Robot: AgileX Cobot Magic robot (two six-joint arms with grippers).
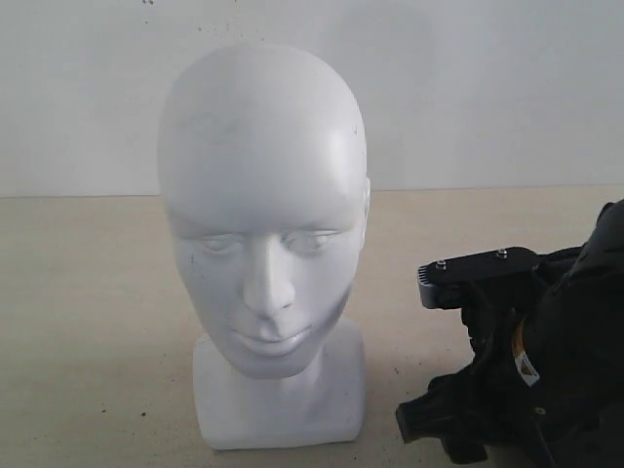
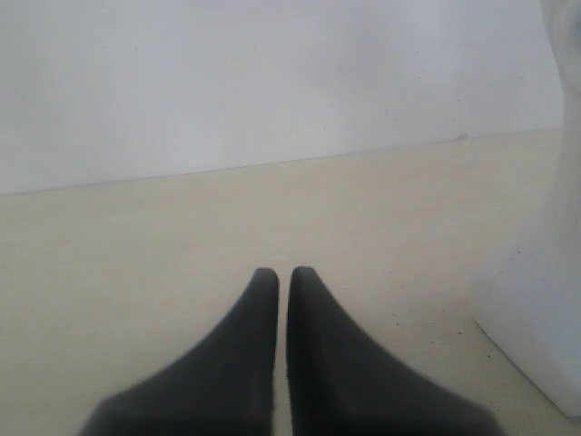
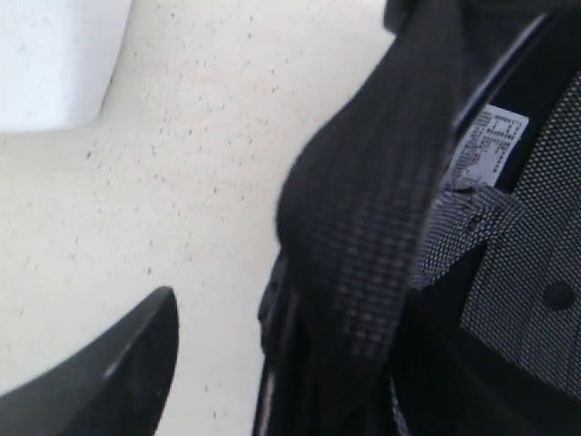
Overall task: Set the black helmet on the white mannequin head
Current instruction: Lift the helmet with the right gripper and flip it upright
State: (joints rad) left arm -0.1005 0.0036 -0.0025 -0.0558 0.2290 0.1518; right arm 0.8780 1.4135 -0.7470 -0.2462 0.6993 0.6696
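Black helmet (image 1: 585, 331) low at near right, off the white mannequin head (image 1: 263, 214) at centre. My right gripper (image 1: 414, 349) gapes wide close by it, unclamped; left gripper (image 2: 283, 272) pinched shut, empty. Risk: grabbing strap (image 3: 381, 227) only, helmet swinging into head, toppling it.

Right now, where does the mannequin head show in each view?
Exterior: the head stands upright, left of centre, facing the camera.
Left wrist: only its base and neck edge, cut off at the picture's right border.
Right wrist: just a white rounded corner, likely its base, in the picture's upper left.
Shared landmark: the beige table it stands on, seen in all three.
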